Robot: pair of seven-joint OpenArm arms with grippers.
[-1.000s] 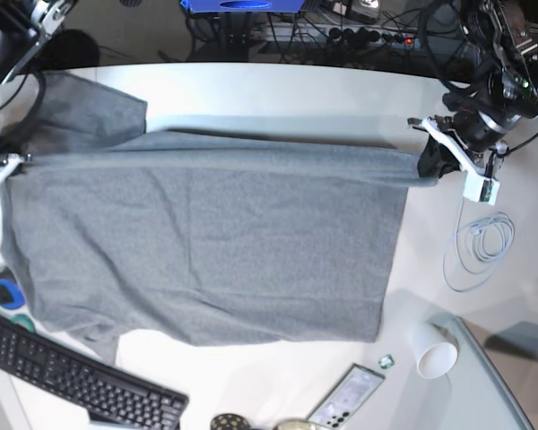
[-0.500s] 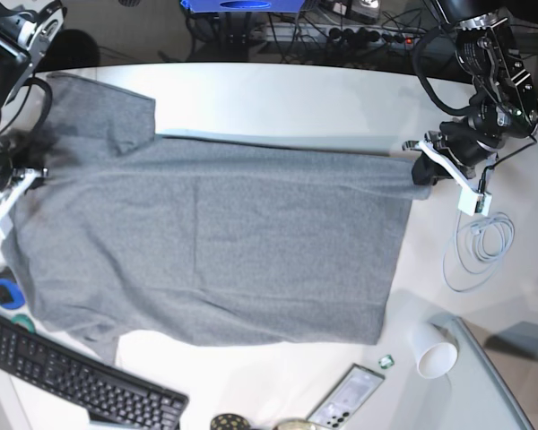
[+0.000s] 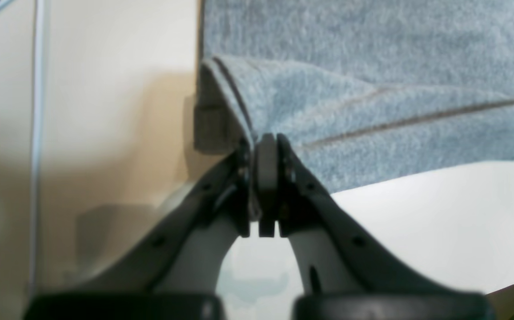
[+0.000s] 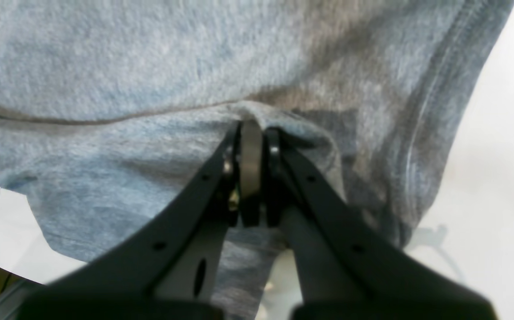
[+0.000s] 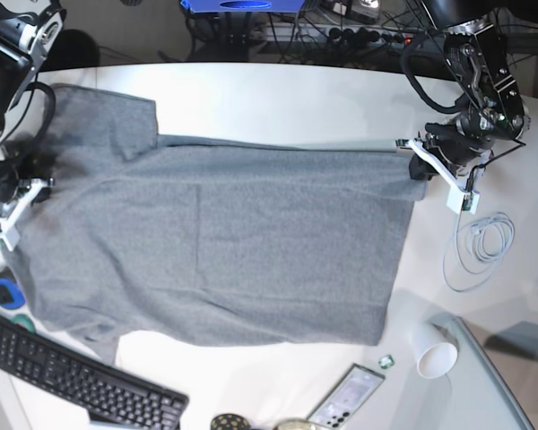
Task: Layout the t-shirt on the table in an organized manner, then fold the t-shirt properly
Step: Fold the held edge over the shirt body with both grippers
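Step in hand: the laying-out phase, judged from how the garment lies. The t-shirt (image 5: 215, 251) is spread nearly flat across the middle of the bench (image 5: 278, 94), reaching from close to the left edge towards the right edge. One sleeve lies flat towards the far left corner. The near side runs roughly parallel to the near edge. No fold has yet been made.

Left claw (image 5: 419, 167): closed, pinching the far right corner of the shirt. The left wrist view shows its jaws (image 3: 266, 151) pressed together on a stitched hem, with the cloth raised slightly off the bench at that point.

Right claw (image 5: 20, 193): closed likewise, at the shirt's left side near the bench's left edge. The right wrist view shows its jaws (image 4: 250, 142) nipping a small ridge of fabric beside a seam.

The far edge of the shirt between the two claws is drawn out in a nearly straight line.

Condition of the layout: body mostly smooth; a small bunched portion shows at the near left corner of the garment, beside the keyboard (image 5: 72, 381). The cable (image 5: 480, 246), cup (image 5: 433, 351) and phone (image 5: 348, 394) lie clear of the cloth.

Next move, in my judgement: set both held points down flat and let go without dragging. The near left bunching needs smoothing before the first fold is taken, with both claws lifting one side evenly.
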